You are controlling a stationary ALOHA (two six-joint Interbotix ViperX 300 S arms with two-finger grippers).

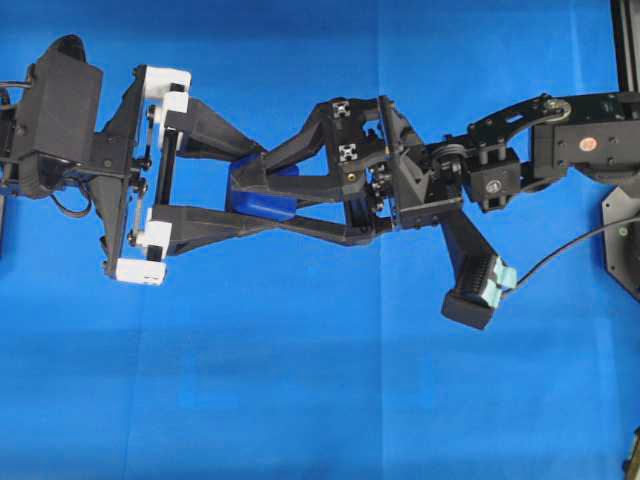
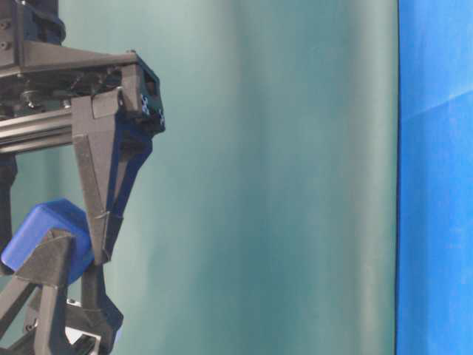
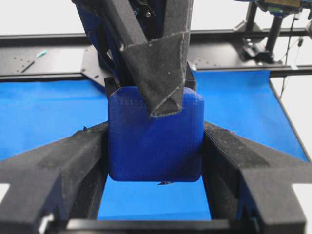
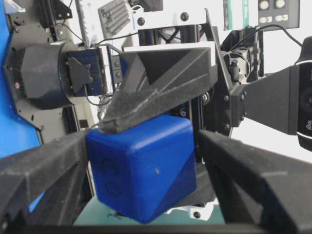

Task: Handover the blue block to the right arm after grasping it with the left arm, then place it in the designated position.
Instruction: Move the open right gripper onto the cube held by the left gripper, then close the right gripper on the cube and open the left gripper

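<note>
The blue block (image 1: 262,200) hangs above the cloth mid-table, pinched between the two fingers of my left gripper (image 1: 270,190), the one with white brackets. In the left wrist view the blue block (image 3: 156,141) fills the span of the left gripper (image 3: 155,146), touching both pads. My all-black right gripper (image 1: 248,192) reaches in from the right and straddles the same cube. In the right wrist view the block (image 4: 141,170) sits inside the right gripper (image 4: 142,146), which is open, with a gap at its right finger. The block (image 2: 44,233) also shows in the table-level view.
Bright blue cloth (image 1: 320,400) covers the table. A black frame rail (image 1: 625,40) runs along the right edge. The right wrist camera (image 1: 480,285) sticks out below that arm. A teal backdrop (image 2: 281,177) fills the table-level view.
</note>
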